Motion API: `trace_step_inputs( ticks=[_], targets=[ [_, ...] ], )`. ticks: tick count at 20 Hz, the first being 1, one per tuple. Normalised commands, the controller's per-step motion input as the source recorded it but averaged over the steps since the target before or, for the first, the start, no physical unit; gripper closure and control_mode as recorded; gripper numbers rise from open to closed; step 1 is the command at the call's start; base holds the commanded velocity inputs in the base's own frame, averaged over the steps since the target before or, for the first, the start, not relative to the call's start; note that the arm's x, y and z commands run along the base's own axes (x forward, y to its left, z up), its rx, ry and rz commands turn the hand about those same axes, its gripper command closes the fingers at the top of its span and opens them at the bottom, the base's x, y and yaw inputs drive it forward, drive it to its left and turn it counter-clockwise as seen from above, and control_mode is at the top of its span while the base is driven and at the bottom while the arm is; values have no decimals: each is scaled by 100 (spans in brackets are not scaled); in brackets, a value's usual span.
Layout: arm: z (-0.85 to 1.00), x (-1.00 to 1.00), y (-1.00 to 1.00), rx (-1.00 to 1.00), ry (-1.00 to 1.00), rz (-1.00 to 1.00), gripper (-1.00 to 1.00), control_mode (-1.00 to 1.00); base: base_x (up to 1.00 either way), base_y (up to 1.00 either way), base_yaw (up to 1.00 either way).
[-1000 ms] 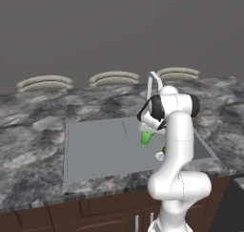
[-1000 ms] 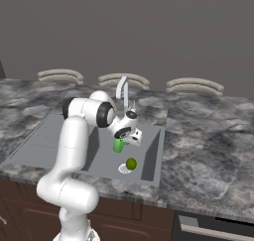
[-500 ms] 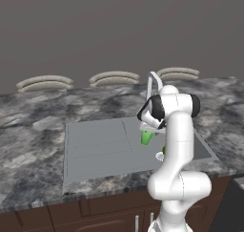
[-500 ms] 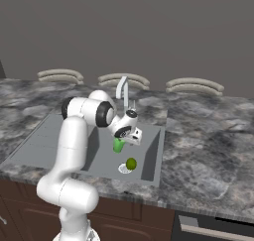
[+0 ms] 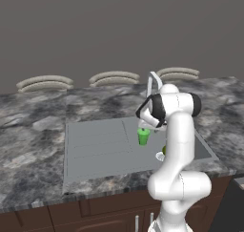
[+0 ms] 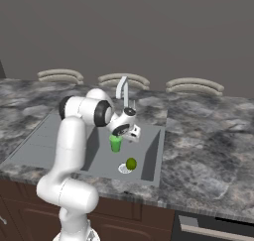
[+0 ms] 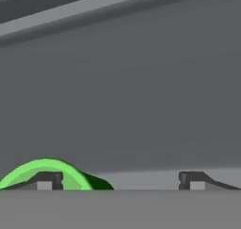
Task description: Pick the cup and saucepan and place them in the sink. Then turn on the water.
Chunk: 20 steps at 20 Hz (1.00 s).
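My gripper (image 5: 144, 126) (image 6: 118, 132) hangs over the basin of the grey sink (image 5: 95, 150) (image 6: 151, 153), just in front of the faucet. Its jaws are open, and in the hand view the two fingertips (image 7: 44, 181) stand far apart. The bright green cup (image 5: 143, 136) (image 6: 115, 144) is upright directly under the gripper (image 7: 120, 181), inside the basin. In the hand view the cup (image 7: 70, 174) shows as a green rim arching by the left fingertip; I cannot tell whether they touch. The saucepan is out of view.
The slim silver faucet (image 5: 151, 83) (image 6: 122, 89) rises behind the gripper. A small yellow-green ball (image 6: 131, 163) lies by the round drain (image 6: 124, 169) in the basin. Dark marble counter (image 5: 33, 131) surrounds the sink, with a wall behind it.
The jaws have opened from nearly shut to wide. The cup, tilted in the grip before, now stands upright below them. The arm has barely moved.
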Motion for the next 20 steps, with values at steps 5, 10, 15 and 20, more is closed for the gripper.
trace_step_inputs(
  ticks=[5,10,15,20],
  targets=[
    [12,-9,1,0,-9,0,-100,-100,0,0,0],
    [1,-24,0,0,-12,0,-100,-100,0,0,0],
    [3,-37,0,0,-16,0,-100,-100,0,0,0],
    [17,-45,-2,0,-12,0,-100,-100,0,0,0]
  ],
)
